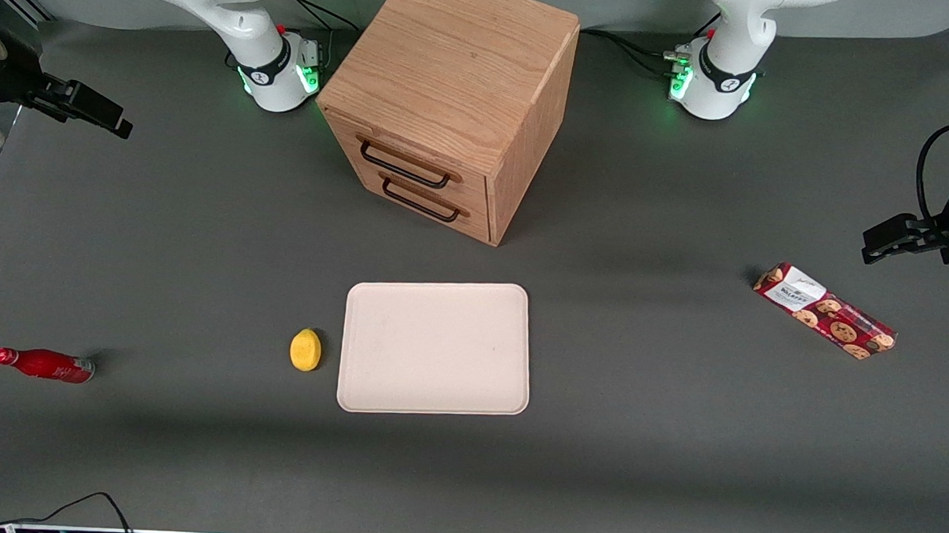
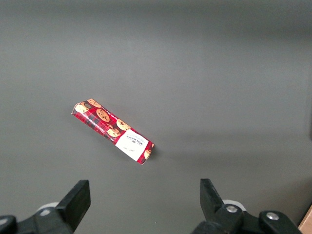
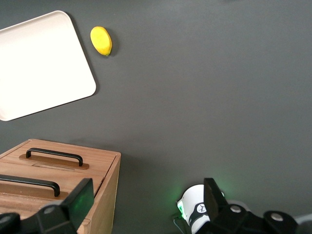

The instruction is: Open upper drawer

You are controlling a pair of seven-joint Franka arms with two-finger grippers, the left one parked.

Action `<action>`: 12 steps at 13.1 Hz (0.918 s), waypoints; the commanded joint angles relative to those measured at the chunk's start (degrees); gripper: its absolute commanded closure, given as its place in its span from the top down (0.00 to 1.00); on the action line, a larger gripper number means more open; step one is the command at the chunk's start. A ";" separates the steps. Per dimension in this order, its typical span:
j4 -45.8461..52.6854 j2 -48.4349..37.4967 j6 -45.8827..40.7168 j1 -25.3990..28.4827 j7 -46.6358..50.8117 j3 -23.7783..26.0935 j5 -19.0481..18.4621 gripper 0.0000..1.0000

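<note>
Oak cabinet sits mid-table between the two arm bases, front angled toward the working arm's end, both drawers shut flush. Upper drawer is the top one of the pair; its thin black bar handle runs across the drawer face, with the bottom drawer's handle just below and looking the same, so easy to mix up. Gripper hangs at the working arm's end of the table, well apart from the cabinet, fingers spread wide, holding nothing. Handling guess: rigid wood drawer, probably light, slides straight out; bar is stiff, slim and smooth, fingers could slip off unless closed around its middle. Pull should follow the drawer's own axis, or the box may skid. Tray, lemon, red bottle, cookie pack all lie clear of the cabinet front.
</note>
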 commanded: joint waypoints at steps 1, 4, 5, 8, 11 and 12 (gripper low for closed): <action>0.45 -0.31 -0.51 0.22 1.20 0.23 -0.74 1.00; 1.15 -0.41 -0.77 0.58 0.94 0.32 -0.74 1.00; 1.24 -0.41 -0.77 0.67 0.94 0.32 -0.74 1.00; 0.98 -0.58 -0.77 0.32 -0.20 -0.03 -0.83 1.00; 0.72 -0.67 -0.95 0.92 -0.20 0.23 -1.96 1.00; 0.80 -0.67 -1.21 1.02 -0.20 0.84 -2.06 1.00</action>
